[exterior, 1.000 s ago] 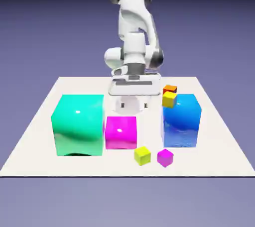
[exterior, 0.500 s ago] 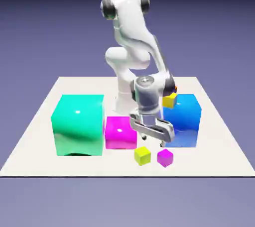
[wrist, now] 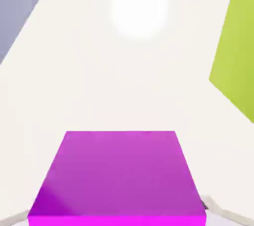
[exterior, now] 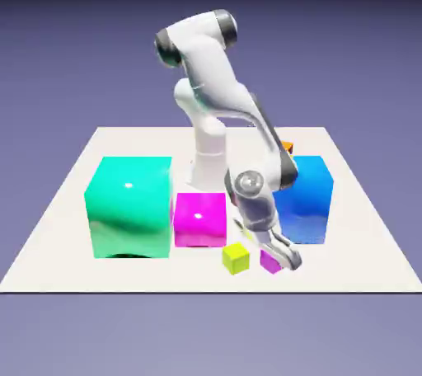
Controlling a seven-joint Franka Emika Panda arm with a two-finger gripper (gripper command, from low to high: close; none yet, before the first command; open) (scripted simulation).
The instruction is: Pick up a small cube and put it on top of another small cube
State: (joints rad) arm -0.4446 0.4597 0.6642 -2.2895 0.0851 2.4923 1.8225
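Observation:
The tiny magenta-purple cube (exterior: 267, 261) sits on the white table near its front edge. My gripper (exterior: 278, 257) has come down over this cube and partly covers it. In the hand view the same cube (wrist: 117, 179) fills the bottom middle, still resting on the table. Slivers of grey fingertips (wrist: 217, 208) show just outside its lower corners, so the jaws stand open on either side of it. The tiny golden-yellow cube is hidden behind my arm.
A tiny lime cube (exterior: 236, 258) lies just to the exterior view's left of the gripper, also at the hand view's right (wrist: 236, 46). Behind stand a large magenta cube (exterior: 199, 218), a large teal cube (exterior: 129, 205) and a large blue cube (exterior: 309, 199). A tiny orange cube (exterior: 288, 147) peeks out farther back.
The arm swung forward and down from the table's back to the front. The gripper dropped from above the cubes to straddle the tiny magenta-purple cube. The golden-yellow cube is now covered by the arm.

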